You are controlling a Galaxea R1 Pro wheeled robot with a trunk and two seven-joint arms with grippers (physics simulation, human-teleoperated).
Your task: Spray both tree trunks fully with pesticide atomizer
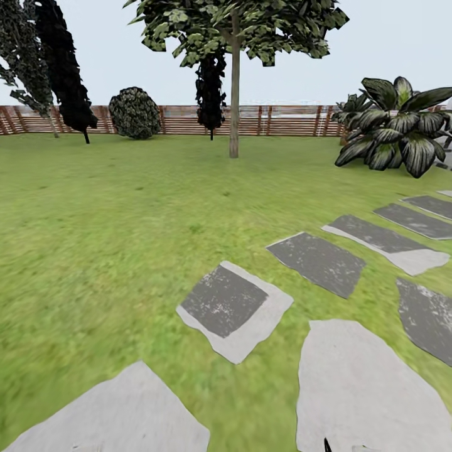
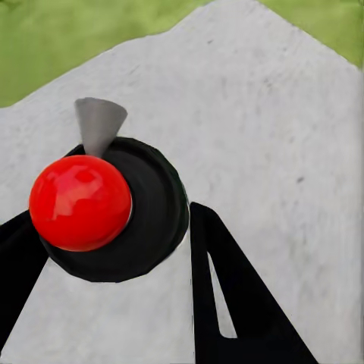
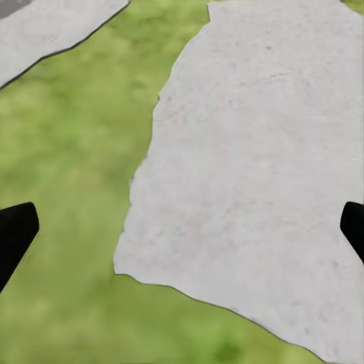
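Observation:
Seen from above in the left wrist view, the pesticide atomizer (image 2: 114, 220) is a round black bottle with a glossy red ball on top and a small grey nozzle cone. My left gripper (image 2: 114, 216) is shut on it, with a black finger (image 2: 227, 303) pressed against each side, above a pale paving stone (image 2: 273, 129). My right gripper (image 3: 182, 227) is open and holds nothing, hanging over grass and a stone slab (image 3: 250, 167). In the head view, one tree stands far ahead on the lawn, its straight pale tree trunk (image 1: 234, 107) bare below a leafy crown.
Grey stepping stones (image 1: 233, 307) curve from the near ground off to the right. A broad-leaved plant (image 1: 398, 129) stands at the right. Black conifers (image 1: 66, 75), a round shrub (image 1: 135, 113) and a slatted wooden fence (image 1: 289, 120) line the far edge of the lawn (image 1: 94, 220).

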